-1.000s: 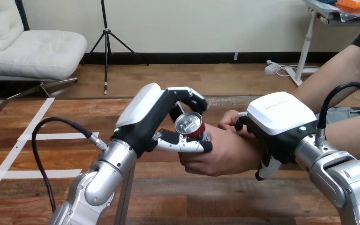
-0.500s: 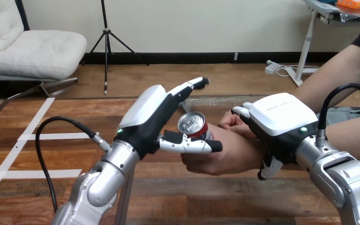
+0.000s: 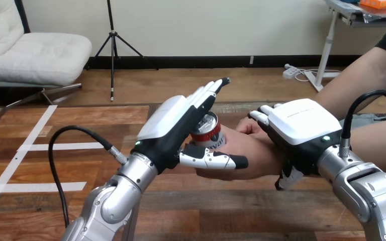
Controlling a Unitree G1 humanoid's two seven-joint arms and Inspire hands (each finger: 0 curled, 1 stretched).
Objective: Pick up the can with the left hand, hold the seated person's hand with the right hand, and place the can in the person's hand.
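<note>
You have the wooden table [image 3: 231, 211] under everything, and all places here are told from the can.

The robot's left arm [image 3: 115, 196] rises from below and left of the can. The right arm [image 3: 367, 191] comes in from the right of it. The person's forearm [image 3: 352, 85] slopes down toward the can from the upper right.

The right hand [image 3: 301, 125] lies to the right of the can, on top of the person's wrist. Its fingers [image 3: 262, 114] are close together and reach nearly straight over the wrist toward the can. You do not see them curled round the wrist. Its thumb [image 3: 285, 179] hangs below the wrist.

The left hand [image 3: 173, 120] is just left of the can, with its white back toward you. Its fingers [image 3: 208, 93] are straight and pressed together, and they point up and to the right past the can's top. Its thumb [image 3: 216, 160] is stretched straight just under the can, across the front of the person's hand. Nothing is pinched. You cannot tell if the fingers touch the can.

The person's hand [image 3: 244, 155] is cupped below and right of the can and carries it.

The red can [image 3: 210, 136] sits in the person's hand, between the left hand's fingers and thumb. It is tilted, so its silver top faces you.
</note>
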